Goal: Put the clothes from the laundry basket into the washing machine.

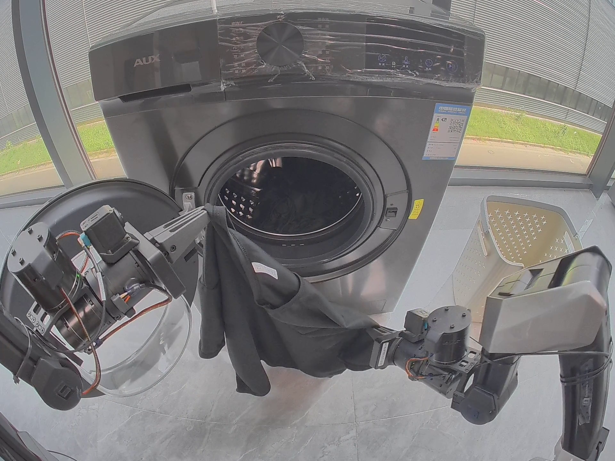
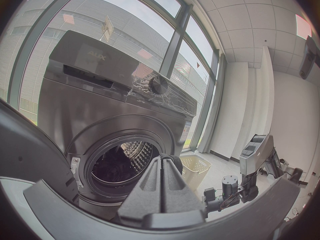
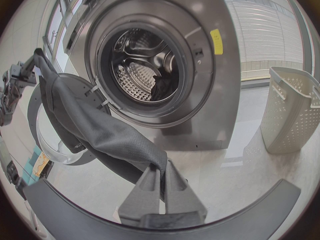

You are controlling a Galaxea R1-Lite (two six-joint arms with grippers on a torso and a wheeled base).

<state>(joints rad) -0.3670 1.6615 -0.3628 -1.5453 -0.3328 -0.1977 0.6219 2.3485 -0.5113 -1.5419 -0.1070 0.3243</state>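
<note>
- Washing machine (image 1: pixel 160 142): a dark grey front-loader standing on the pale tiled floor (image 1: pixel 320 424) in front of tall windows (image 1: pixel 544 65). Clear film is stretched over its control panel and dial (image 1: pixel 280 43).
- Its round door (image 1: pixel 77 206) is swung wide open to the robot's left, glass bowl facing outward.
- Inside the drum (image 1: pixel 243 203), dark clothes (image 1: pixel 301 203) already lie toward the back and right.
- Dark grey shirt (image 1: pixel 269 315): it is outside the machine, stretched between the two arms in front of the lower left part of the opening. A small white label (image 1: pixel 264 270) shows on it. From its high corner at the left rim of the opening it slopes down to the right, with loose folds hanging below toward the floor.
- Laundry basket (image 1: pixel 506 251): cream, perforated plastic, standing on the floor to the right of the machine and apart from it, its open mouth facing the head camera.
- Left jaws: level with the left rim of the opening, pressed together on the shirt's top corner.
- Right jaws: low in front of the machine's lower right, clamped on the shirt's far end; the right wrist view shows fabric pinched between the tips.
</note>
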